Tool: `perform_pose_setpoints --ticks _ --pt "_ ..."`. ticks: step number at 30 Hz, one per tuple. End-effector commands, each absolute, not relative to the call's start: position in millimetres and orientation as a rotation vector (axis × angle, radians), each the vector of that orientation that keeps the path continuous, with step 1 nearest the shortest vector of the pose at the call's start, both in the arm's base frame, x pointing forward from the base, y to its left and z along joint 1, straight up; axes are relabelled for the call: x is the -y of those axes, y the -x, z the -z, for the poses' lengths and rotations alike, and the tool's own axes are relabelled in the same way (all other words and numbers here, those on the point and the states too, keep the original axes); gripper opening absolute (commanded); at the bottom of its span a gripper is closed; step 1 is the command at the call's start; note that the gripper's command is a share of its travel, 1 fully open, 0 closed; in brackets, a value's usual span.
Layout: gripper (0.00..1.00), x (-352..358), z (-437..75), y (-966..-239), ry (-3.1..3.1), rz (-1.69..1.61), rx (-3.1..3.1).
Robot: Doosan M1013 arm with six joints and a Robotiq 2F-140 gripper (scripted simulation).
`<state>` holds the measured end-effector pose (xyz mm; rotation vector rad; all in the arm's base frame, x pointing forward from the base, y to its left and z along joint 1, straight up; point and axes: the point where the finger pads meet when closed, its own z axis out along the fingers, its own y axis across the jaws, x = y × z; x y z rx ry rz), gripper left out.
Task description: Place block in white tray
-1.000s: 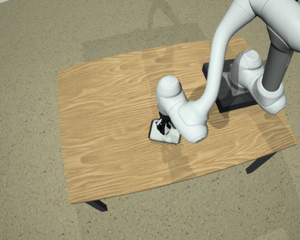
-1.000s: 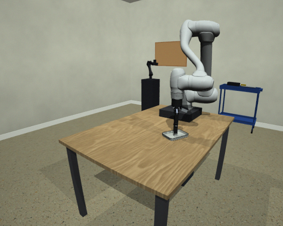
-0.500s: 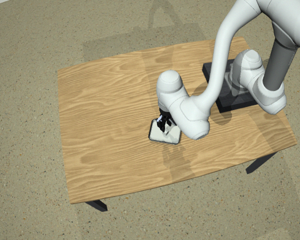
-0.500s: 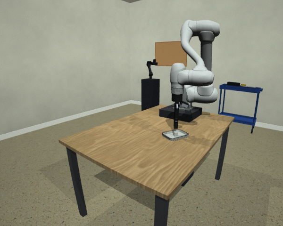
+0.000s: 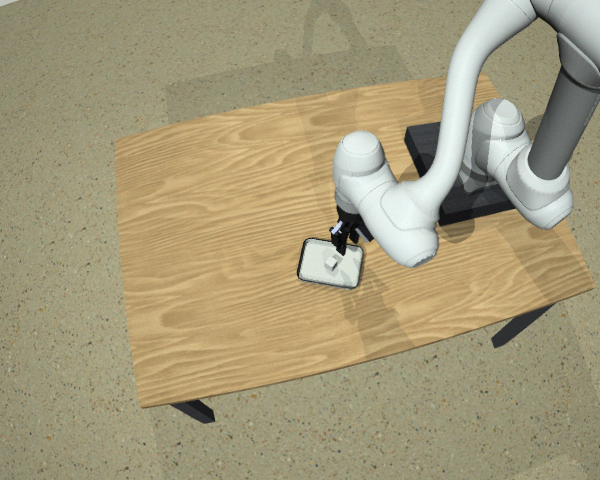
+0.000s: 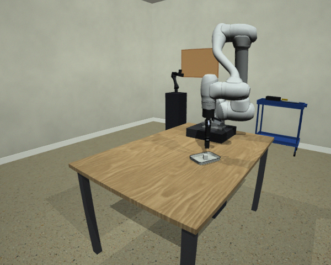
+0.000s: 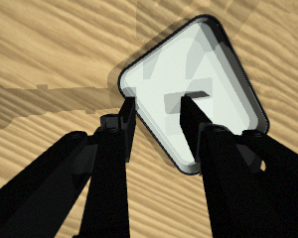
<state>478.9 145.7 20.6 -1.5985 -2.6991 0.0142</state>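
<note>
On the wooden table (image 6: pixel 148 174), I see the white tray (image 5: pixel 310 271) with the small white block (image 5: pixel 331 262) resting on its floor, near the middle. My gripper (image 6: pixel 207 145) hangs above the tray, its black fingers partly apart with nothing between them.

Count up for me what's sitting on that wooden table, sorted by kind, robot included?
Robot arms: 1, on a black base plate, its hand raised above the tray and holding nothing
White trays: 1
Small blocks: 1, lying on the tray's floor
Total: 3 things on the table
</note>
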Motion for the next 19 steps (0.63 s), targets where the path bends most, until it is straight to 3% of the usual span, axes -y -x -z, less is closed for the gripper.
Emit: perform_pose_setpoints --ticks 1,4,5,9,19 --pt "0.35 -124.8 -23.1 -412.4 1.595 -0.008 2.708" --pt "0.35 -119.9 -22.2 -394.6 1.596 -0.008 2.707" --pt "0.35 -107.0 -21.9 -349.4 1.593 -0.016 2.700" --pt "0.35 -89.6 -23.6 -294.1 1.593 -0.016 2.701" --pt "0.35 -90.4 -25.3 -297.8 1.597 -0.010 2.703"
